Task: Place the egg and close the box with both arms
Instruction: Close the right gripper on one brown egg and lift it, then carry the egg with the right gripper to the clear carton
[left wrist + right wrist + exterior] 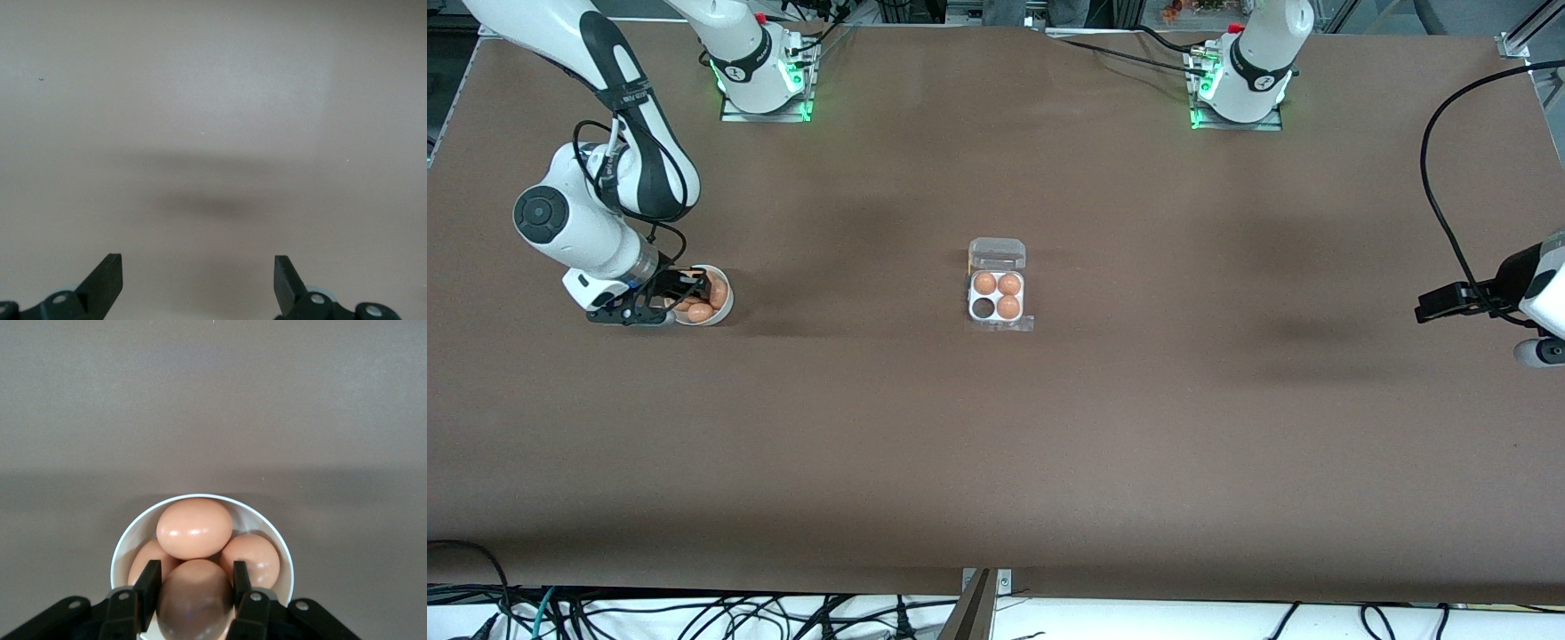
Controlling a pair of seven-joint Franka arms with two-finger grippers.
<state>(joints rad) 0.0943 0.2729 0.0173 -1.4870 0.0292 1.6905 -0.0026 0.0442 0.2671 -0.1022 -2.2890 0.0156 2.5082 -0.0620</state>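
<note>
The box (997, 296) stands open at the table's middle, its clear lid (997, 254) laid back toward the robots' bases. Three eggs fill its cups, and the cup (984, 308) nearer the front camera on the right arm's side is empty. My right gripper (694, 289) is down in the white bowl (725, 298). In the right wrist view it (195, 587) is shut on an egg (195, 603), a finger touching each side, with three more eggs (194, 528) around it. My left gripper (1440, 302) waits open and empty over bare table (198, 280).
The white bowl's rim (127, 540) lies near the right arm's end of the table. A black cable (1440, 178) loops over the table near the left gripper. The brown table (996, 444) surrounds the box on all sides.
</note>
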